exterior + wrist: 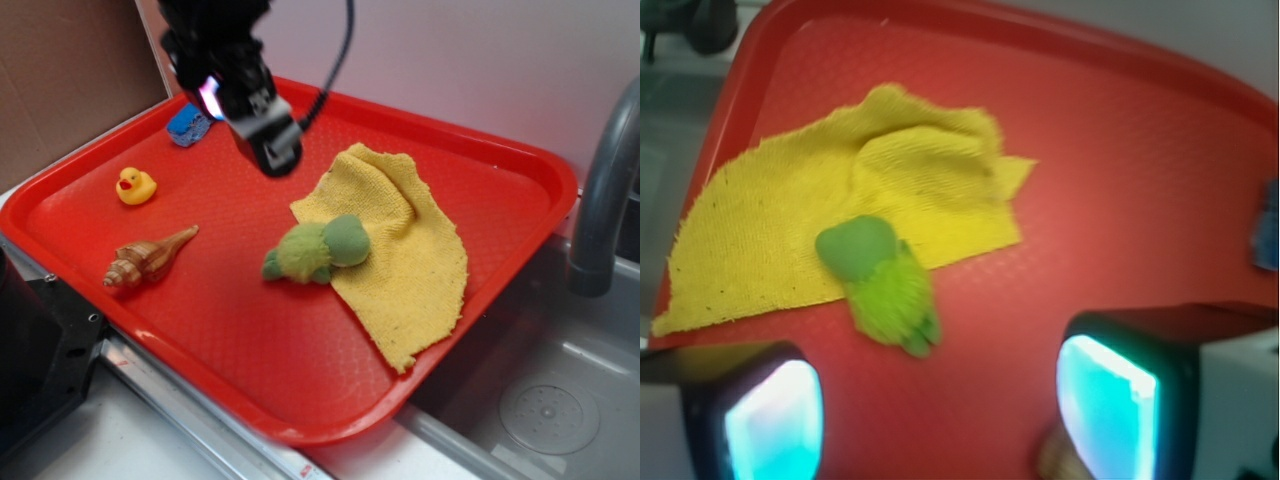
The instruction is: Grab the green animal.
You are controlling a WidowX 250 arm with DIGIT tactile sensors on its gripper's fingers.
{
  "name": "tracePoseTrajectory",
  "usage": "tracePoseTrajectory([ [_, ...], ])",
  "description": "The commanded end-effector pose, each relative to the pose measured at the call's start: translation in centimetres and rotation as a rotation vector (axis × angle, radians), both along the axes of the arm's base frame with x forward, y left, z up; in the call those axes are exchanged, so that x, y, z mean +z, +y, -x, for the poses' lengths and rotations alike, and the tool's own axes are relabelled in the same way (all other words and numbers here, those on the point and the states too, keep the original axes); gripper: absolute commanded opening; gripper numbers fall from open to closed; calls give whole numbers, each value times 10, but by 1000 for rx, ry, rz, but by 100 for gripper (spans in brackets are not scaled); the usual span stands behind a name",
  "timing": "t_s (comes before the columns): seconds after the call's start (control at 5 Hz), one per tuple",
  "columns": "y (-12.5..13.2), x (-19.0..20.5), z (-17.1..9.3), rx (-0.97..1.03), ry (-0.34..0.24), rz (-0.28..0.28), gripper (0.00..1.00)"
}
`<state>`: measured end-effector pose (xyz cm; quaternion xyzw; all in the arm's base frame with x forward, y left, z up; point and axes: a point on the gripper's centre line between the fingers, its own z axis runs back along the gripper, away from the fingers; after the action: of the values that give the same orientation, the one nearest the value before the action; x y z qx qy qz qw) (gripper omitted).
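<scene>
The green animal (315, 250) is a fuzzy plush with a light-green body and a darker round head. It lies on the red tray (230, 330), its head resting on the edge of the yellow knitted cloth (400, 240). My gripper (270, 140) hangs above the tray, up and to the left of the animal, apart from it. In the wrist view the animal (885, 285) lies ahead of the gripper (940, 415), whose glowing fingers (1105, 405) stand wide apart with nothing between them.
A yellow rubber duck (135, 186) and a brown seashell (148, 258) lie on the tray's left side. A blue object (188, 125) sits at the back left. A grey faucet (605, 190) and a sink (545, 410) are to the right.
</scene>
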<state>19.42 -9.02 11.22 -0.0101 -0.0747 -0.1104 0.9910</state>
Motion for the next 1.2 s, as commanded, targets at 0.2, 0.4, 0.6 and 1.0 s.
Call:
tracePoseTrajectory([
  [0.2,-20,-77,-26,-54,29,-107,100],
  [0.4,-13,-92,-31,-48,59,-135,94],
  [0.6,-3,-80,-33,-35,47,-109,0],
  [1.0,25,-18,-26,115,95,-88,0],
])
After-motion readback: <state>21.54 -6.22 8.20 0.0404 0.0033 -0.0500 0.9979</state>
